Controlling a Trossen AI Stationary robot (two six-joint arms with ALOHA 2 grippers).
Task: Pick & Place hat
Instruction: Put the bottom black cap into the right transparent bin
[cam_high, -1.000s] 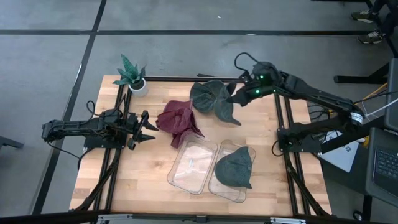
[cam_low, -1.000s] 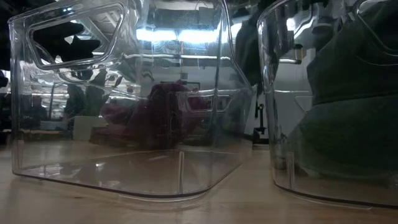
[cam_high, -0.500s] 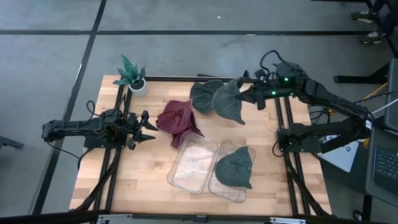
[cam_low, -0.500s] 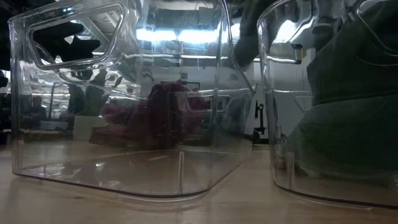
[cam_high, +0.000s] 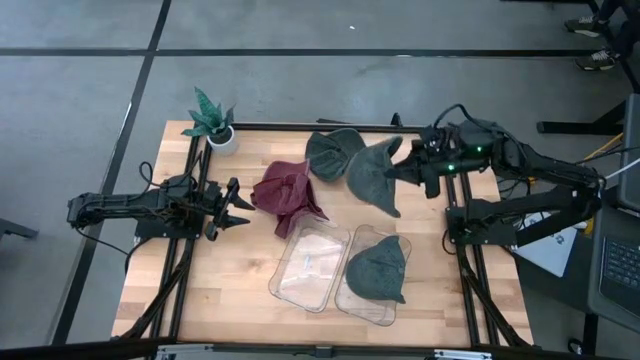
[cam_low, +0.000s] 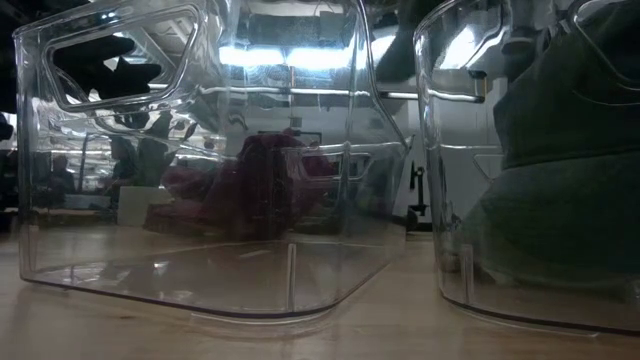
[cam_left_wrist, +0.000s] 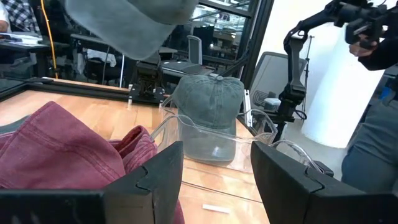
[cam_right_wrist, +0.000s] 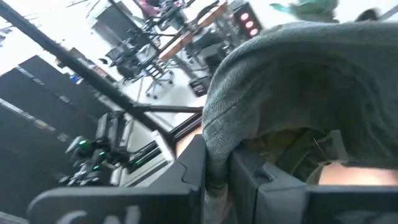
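Wooden worktop (cam_high: 240, 280) fills the centre of the high view, framed by dark rails. Two clear bins sit side by side at lower centre: the empty bin (cam_high: 308, 265) on the left, the filled bin (cam_high: 355, 300) touching it on the right with a grey-green cap (cam_high: 378, 270) already inside. Maroon hat (cam_high: 288, 192) lies crumpled at centre-left, just above the empty bin. Another dark green hat (cam_high: 328, 152) rests at upper centre. The carried hat (cam_high: 374, 178), grey-green, hangs off the worktop at upper right of centre, its long axis running diagonally down toward the bins. Right end effector (cam_high: 413, 170) is clamped on this hat's edge; the right wrist view shows cloth pinched between its fingers. Left end effector (cam_high: 238, 203) waits at mid-left, fingers spread, empty, just beside the maroon hat. Small potted plant (cam_high: 212, 122) at upper left corner. Judgement: the bins lie down and left of the right end effector, which holds the hat; the hanging hat must clear a bin's rim.
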